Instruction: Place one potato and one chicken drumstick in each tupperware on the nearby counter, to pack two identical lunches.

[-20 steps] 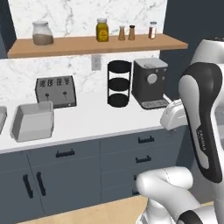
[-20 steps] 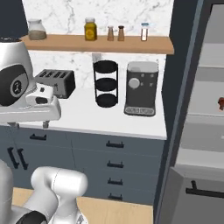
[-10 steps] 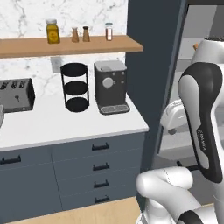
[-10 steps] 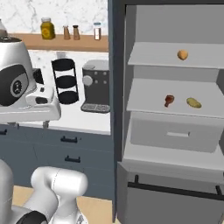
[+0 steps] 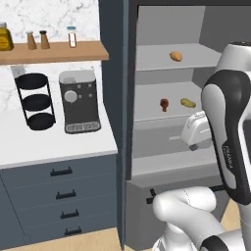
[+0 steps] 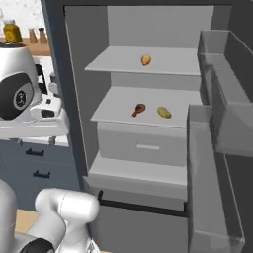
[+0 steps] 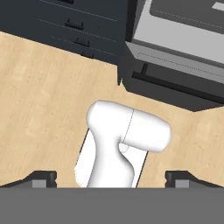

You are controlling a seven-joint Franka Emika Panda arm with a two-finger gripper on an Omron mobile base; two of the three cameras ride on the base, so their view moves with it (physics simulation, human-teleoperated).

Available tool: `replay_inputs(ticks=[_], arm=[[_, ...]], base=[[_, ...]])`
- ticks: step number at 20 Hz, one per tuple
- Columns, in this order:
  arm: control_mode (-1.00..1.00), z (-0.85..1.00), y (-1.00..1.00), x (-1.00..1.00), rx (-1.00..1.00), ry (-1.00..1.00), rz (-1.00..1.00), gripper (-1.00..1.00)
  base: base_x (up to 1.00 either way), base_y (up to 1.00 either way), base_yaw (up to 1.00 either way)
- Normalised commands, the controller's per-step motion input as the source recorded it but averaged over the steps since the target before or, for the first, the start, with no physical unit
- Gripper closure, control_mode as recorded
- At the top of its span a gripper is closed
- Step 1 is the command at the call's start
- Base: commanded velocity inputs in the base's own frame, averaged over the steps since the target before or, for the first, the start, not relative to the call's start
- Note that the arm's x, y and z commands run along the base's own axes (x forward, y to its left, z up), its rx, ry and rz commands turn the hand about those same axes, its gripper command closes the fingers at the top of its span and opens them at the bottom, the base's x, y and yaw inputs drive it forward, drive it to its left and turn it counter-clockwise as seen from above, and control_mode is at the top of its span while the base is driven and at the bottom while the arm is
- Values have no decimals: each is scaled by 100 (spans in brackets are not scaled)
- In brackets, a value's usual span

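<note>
Right base view: unlabelled potato [image 6: 146,60], chicken drumstick [image 6: 139,109].

orange potato [image 6: 146,60] on top fridge shelf; brown chicken drumstick [image 6: 139,109] beside olive potato [image 6: 164,112] on middle shelf.

A rendered home kitchen. An open fridge [image 6: 148,123] with grey shelves stands as the landmark; left of it runs a white counter [image 5: 54,147] over dark blue-grey drawers with black handles. On that counter sit a coffee machine [image 5: 78,100] and a black tiered rack [image 5: 33,100], below a wooden shelf [image 5: 54,50] of jars against marble wall.
</note>
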Motion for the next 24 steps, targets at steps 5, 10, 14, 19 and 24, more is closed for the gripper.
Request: replay_inputs(ticks=[5,10,14,19,24], arm=[[-100,-1,-21,10,2,0,0,-100],[-100,0,-68,39,-2,-6,0,-100],[-100,27,-65,77,-12,-13,0,-100],[-100,57,-56,80,-5,-21,1,-100],[-100,46,-24,100,12,-11,1,-100]], base=[[3,-30,0],[0,0,0],[0,0,0],[0,0,0],[0,0,0]])
